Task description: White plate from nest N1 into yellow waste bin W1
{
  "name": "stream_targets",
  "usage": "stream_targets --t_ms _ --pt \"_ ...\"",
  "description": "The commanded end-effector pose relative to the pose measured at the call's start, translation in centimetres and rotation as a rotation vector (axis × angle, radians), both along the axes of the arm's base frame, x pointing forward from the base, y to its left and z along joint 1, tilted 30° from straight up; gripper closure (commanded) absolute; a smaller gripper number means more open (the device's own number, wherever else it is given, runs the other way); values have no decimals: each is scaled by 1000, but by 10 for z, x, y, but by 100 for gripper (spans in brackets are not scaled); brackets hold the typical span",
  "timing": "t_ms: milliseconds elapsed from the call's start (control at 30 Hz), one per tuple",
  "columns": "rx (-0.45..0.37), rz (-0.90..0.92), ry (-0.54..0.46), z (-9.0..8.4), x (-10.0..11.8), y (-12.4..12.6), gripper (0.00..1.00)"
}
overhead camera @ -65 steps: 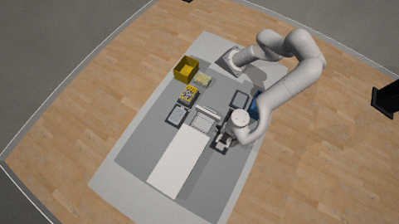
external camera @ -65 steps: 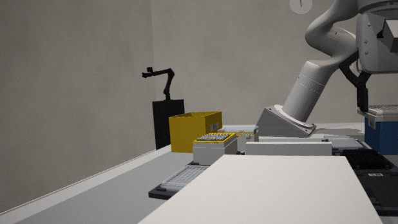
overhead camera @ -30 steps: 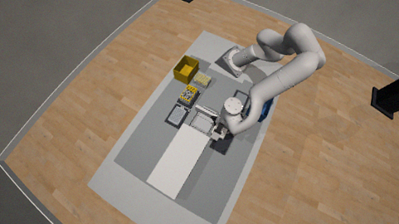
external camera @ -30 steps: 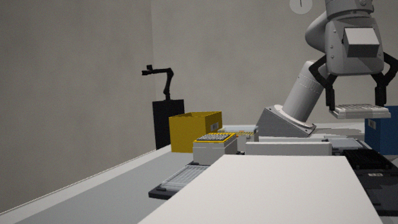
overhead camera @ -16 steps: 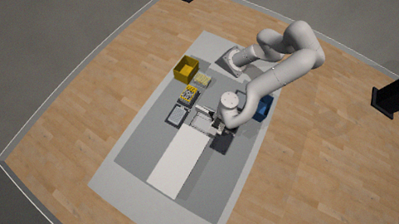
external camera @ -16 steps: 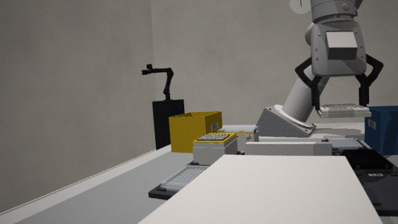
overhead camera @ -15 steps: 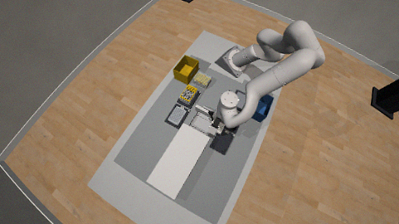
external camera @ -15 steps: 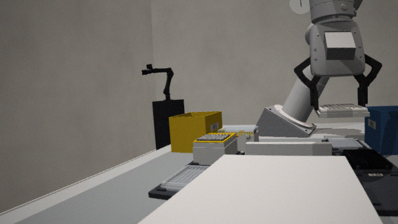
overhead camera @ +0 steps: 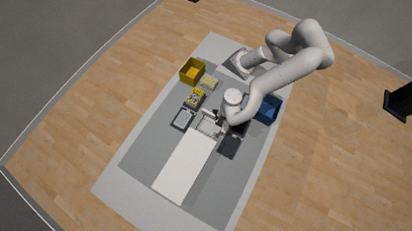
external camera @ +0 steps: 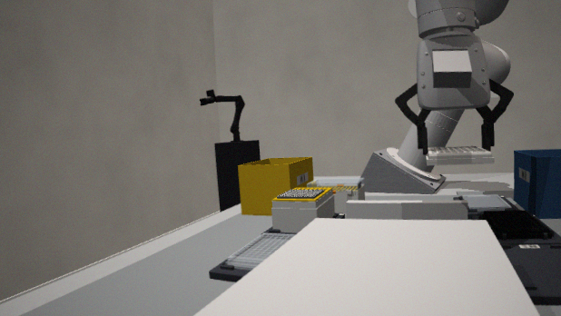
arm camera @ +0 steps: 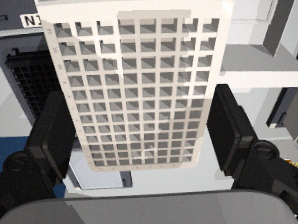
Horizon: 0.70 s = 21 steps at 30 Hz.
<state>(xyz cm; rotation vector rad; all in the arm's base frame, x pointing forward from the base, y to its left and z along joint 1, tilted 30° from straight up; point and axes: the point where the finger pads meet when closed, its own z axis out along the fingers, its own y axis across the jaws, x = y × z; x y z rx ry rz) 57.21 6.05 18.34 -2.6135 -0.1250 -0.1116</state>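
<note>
My gripper (external camera: pixel 456 136) is shut on the white plate (external camera: pixel 459 155), a flat white well plate held level by its two long sides, well above the bench. In the wrist view the white plate (arm camera: pixel 136 76) fills the middle between my two black fingers. In the overhead view my gripper (overhead camera: pixel 221 121) hangs over the middle of the grey mat, right of a white tray. The yellow waste bin W1 (overhead camera: pixel 192 71) stands upright and open at the mat's far left corner; it also shows in the side view (external camera: pixel 275 183), well to the left of my gripper.
A blue bin (overhead camera: pixel 269 109) stands right of the arm. A yellow-rimmed tip box (external camera: pixel 303 206), a yellow plate (overhead camera: pixel 209 81), a plate in a dark nest (overhead camera: pixel 182 118), a black nest (external camera: pixel 517 224) and a long white slab (overhead camera: pixel 185 165) lie on the mat.
</note>
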Motion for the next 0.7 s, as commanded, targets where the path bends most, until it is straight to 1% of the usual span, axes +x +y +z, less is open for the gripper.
stream_targets --t_ms 0,167,667 --pt "0 -1 -2 -4 -4 -8 100" --pt "0 -1 -2 -7 -8 -14 100" --pt "0 -1 -2 -26 -27 -43 100"
